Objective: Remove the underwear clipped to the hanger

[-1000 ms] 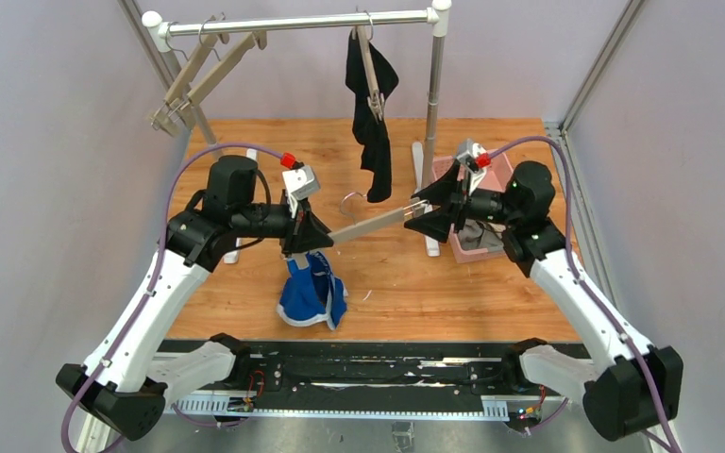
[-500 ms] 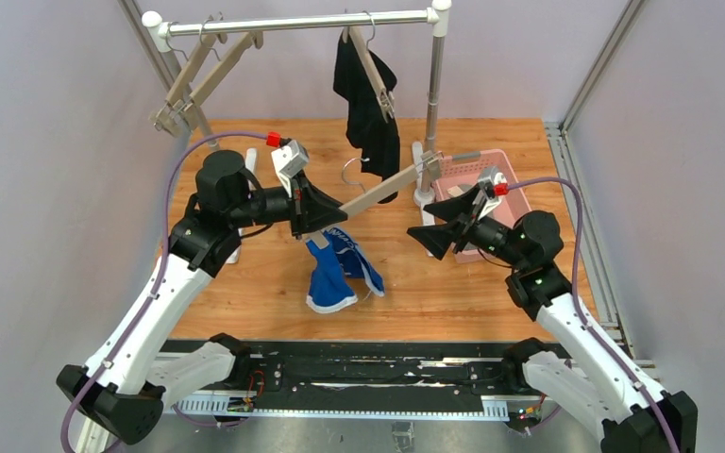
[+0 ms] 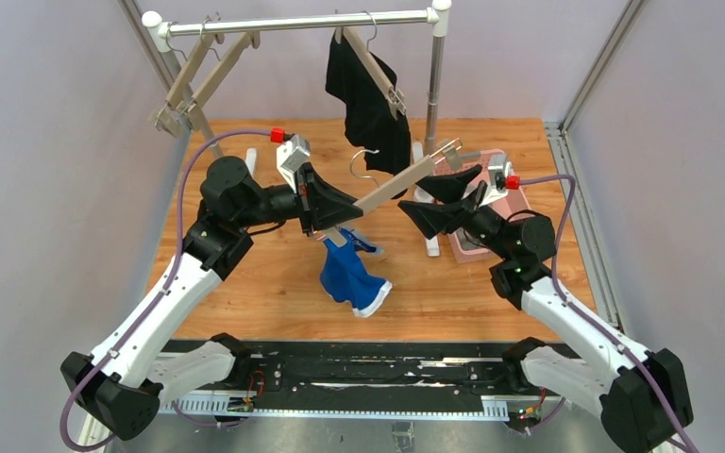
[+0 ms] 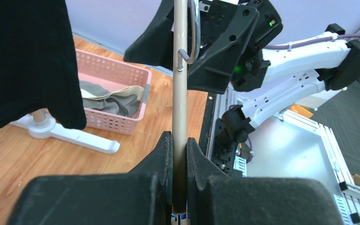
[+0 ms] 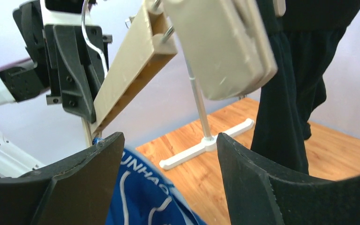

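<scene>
We list left gripper (image 4: 178, 139), clamped on hanger (image 3: 392, 186), blue underwear (image 3: 349, 278) dangling below it. Also right gripper (image 3: 413, 196), spread wide, empty, near clip (image 3: 448, 149).

Left arm (image 3: 151, 316) and right arm (image 3: 571, 321): white shells over black joints — a purple cable (image 3: 198, 156) loops along each to a red plug (image 3: 277, 135). Left claw (image 3: 351, 205) and right claw (image 3: 412, 195) are matte black wedges.

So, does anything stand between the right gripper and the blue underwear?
Nothing visible. The open right gripper faces the blue underwear directly; the hanger and its free clip sit above that path.
</scene>
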